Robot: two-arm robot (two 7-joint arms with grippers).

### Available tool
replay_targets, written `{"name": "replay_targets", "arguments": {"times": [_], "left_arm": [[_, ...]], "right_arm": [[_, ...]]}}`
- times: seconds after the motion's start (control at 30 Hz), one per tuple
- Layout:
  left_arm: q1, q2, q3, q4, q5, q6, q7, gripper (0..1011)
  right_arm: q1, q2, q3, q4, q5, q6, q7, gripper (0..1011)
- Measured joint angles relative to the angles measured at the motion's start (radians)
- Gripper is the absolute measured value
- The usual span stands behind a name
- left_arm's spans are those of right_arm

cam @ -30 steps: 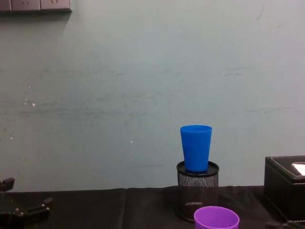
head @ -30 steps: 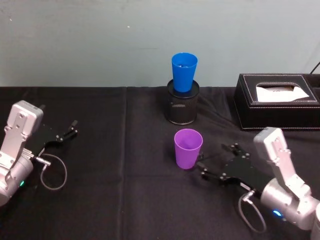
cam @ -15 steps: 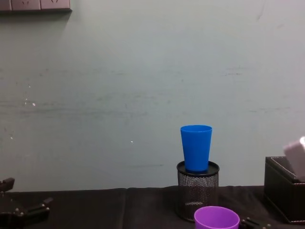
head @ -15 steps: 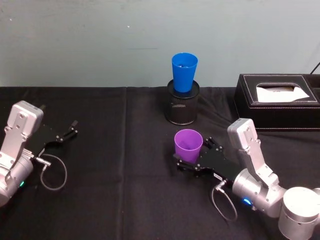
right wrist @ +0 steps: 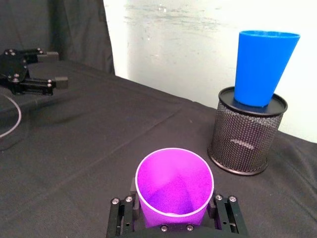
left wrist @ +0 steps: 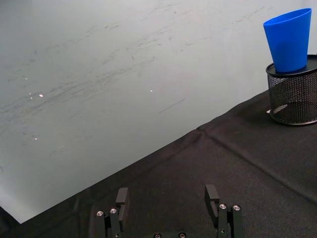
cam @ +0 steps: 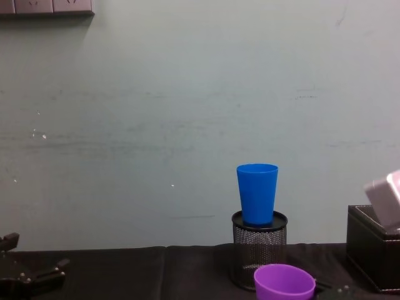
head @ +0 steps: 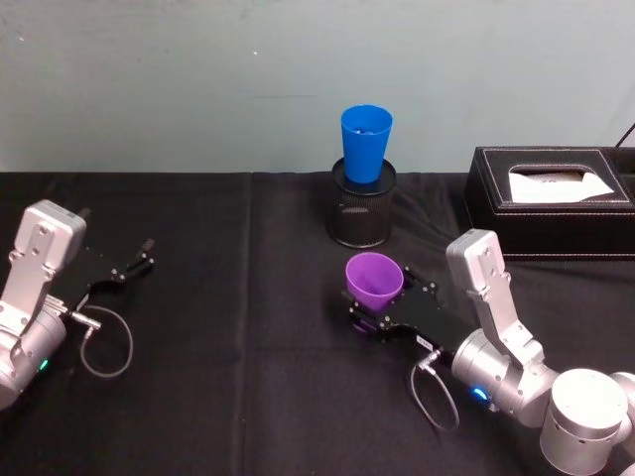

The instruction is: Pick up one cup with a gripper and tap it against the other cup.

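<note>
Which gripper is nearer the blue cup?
Right. The right gripper, clamped on the purple cup, sits just in front of the blue cup; the left gripper rests far left.

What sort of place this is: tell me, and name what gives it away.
Probably a robot test bench in an office or lab: a table under black cloth against a bare pale wall, a mesh pen holder and tissue box, and the right gripper clamped on a purple cup.

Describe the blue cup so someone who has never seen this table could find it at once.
On the black-clothed table, look near the back wall for the black wire-mesh holder, left of the tissue box. The blue cup stands upright on that holder. Unlike the purple cup nearer the robot, held in the right hand, it is raised and untouched.
</note>
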State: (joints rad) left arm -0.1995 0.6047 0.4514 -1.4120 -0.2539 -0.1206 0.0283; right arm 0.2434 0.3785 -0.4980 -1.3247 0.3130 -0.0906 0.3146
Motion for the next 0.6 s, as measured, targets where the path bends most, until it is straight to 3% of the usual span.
{"name": "replay_targets", "arguments": {"times": [0.1,0.27,0.5,0.6], "left_arm": [[0.0,0.0,0.0,0.0,0.0,0.0,0.0,1000],[0.0,0.0,0.0,0.0,0.0,0.0,0.0,1000],[0.0,0.0,0.0,0.0,0.0,0.0,0.0,1000],[0.0,0.0,0.0,0.0,0.0,0.0,0.0,1000]], "right_arm": [[-0.01,0.003,0.013,-0.026,0.001,0.013,0.001,732],[-0.027,0.021,0.048,-0.119,0.012,0.081,-0.001,720],[-0.026,0.035,0.103,-0.247,0.056,0.241,0.0,720],[-0.024,0.034,0.117,-0.267,0.069,0.275,0.002,720]]}}
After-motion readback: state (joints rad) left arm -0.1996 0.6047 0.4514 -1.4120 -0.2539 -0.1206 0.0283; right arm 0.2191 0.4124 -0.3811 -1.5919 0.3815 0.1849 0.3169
